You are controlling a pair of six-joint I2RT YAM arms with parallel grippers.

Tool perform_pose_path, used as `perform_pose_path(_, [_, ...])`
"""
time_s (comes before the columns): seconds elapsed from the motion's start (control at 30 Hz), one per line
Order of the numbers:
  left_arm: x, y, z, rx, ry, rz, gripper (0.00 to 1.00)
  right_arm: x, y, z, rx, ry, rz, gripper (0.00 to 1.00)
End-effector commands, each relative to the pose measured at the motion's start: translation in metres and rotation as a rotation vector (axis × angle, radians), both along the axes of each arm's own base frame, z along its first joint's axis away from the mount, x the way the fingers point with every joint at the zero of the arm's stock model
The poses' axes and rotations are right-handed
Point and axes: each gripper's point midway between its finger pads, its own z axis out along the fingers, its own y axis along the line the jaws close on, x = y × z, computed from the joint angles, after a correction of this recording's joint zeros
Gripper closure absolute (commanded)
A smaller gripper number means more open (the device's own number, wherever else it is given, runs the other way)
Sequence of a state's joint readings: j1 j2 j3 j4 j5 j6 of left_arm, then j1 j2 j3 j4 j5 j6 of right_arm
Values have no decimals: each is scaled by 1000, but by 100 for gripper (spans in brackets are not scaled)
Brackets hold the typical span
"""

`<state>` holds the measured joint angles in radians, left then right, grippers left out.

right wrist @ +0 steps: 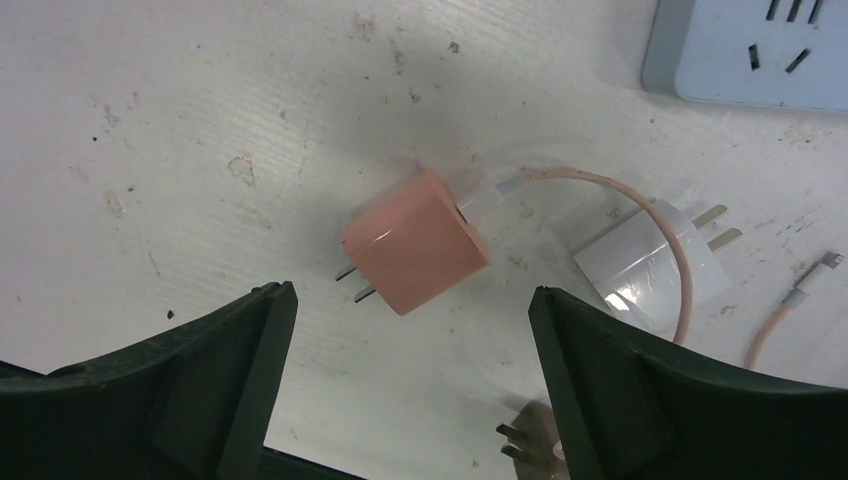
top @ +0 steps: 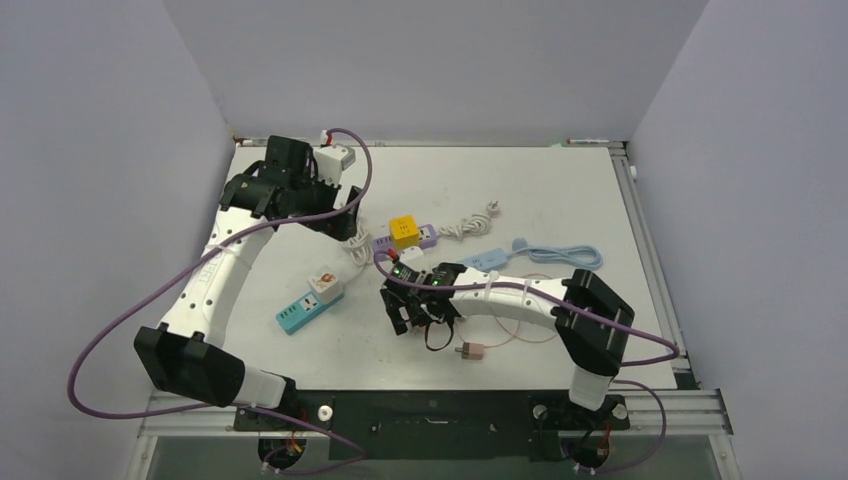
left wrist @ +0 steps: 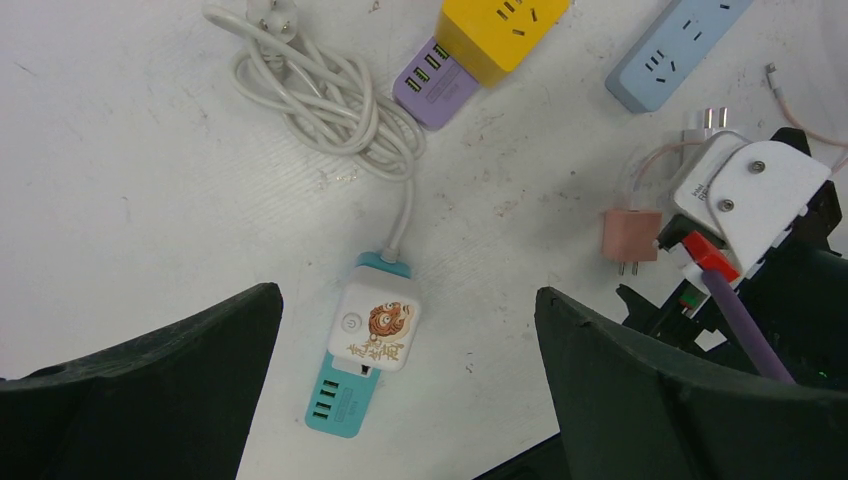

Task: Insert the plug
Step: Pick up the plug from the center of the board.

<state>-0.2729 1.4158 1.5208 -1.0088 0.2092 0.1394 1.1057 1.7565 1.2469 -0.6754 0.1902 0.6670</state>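
Plug [right wrist: 415,243] — lying free on table [right wrist: 200,120] | right hand [right wrist: 410,300] open above | left hand [left wrist: 408,295] open

- Small pink square plastic plug [top: 473,350]: lies flat and loose at the near centre, its two metal prongs pointing left, in no socket.
- Thin pink cable [right wrist: 560,173]: leaves the plug's right end and curls away.

Bare tabletop [right wrist: 200,120] lies left of and behind the pink plug [right wrist: 415,240], open to approach. On its right, its cable [right wrist: 570,176] arcs over a white adapter [right wrist: 640,270] just beside it; the blue power strip [right wrist: 750,50] lies beyond, apart from both.
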Motion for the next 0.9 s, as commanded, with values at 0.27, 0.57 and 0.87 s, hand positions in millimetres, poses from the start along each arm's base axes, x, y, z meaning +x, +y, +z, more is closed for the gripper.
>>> perform_pose_path(0.27, [3, 3, 12, -19, -48, 11, 4, 3, 14, -11, 72, 85, 0, 14])
perform_pose_path(0.57, [3, 3, 10, -16, -51, 16, 4, 4, 8, -15, 39, 83, -7, 20])
perform_pose_path(0.87, [5, 2, 7, -19, -49, 15, 4, -6, 3, -23, 48, 115, -10, 25])
